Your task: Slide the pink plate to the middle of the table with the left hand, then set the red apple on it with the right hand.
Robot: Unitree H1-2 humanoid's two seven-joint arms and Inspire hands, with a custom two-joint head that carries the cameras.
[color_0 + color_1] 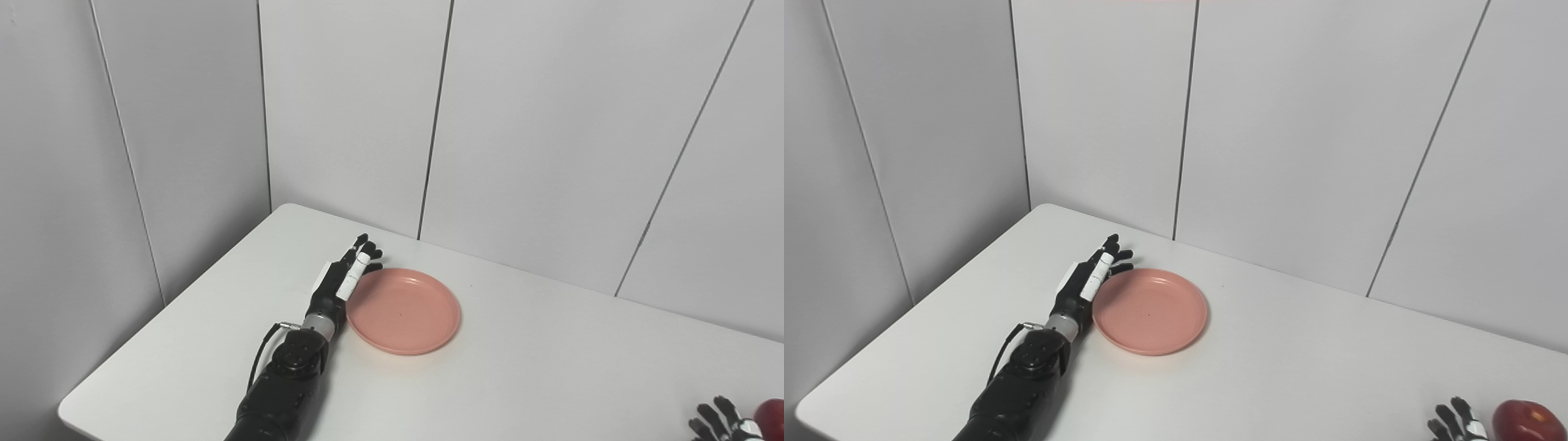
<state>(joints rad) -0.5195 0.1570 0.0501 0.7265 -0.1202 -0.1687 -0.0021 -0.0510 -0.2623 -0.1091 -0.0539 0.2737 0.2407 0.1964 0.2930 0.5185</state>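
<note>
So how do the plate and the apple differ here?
The plate is pink, flat and fully in view, with the left hand against its left rim. The apple is red, round and cut off at the frame's bottom right, beside the right hand. Both rest on the table.

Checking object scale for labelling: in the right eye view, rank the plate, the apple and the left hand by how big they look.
1. Plate, clearly largest.
2. Left hand.
3. Apple, though the picture's edge cuts it off, so second and third are unsure.
</note>
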